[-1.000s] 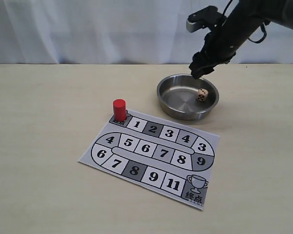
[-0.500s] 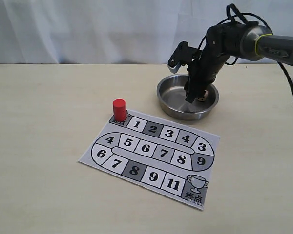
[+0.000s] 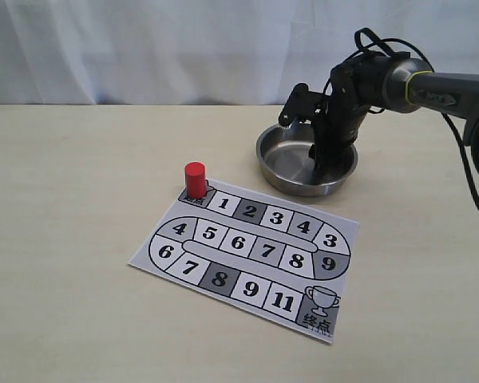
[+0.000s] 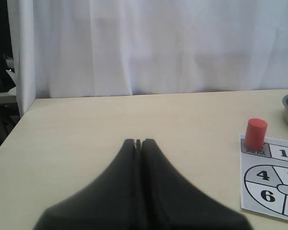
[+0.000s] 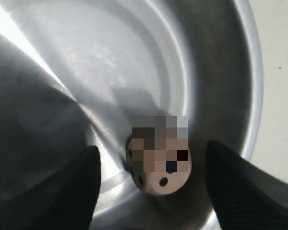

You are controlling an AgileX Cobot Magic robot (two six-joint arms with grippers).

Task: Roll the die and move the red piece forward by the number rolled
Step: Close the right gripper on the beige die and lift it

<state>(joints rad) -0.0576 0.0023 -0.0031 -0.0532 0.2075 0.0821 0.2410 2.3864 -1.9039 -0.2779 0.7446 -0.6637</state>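
The pale tan die lies in the steel bowl near its wall. My right gripper has reached down into the bowl, open, its two black fingers on either side of the die without touching it. In the exterior view the arm hides the die. The red piece stands upright on the grey start square at the upper left corner of the game board; the left wrist view shows the red piece too. My left gripper is shut and empty above bare table.
The paper board carries numbered squares and a trophy square at its near right corner. A white curtain hangs behind the table. The right arm's cable loops at the right edge.
My right arm has come down from above the bowl's far rim into the bowl, and it now straddles the die. The red piece and the board have not moved.
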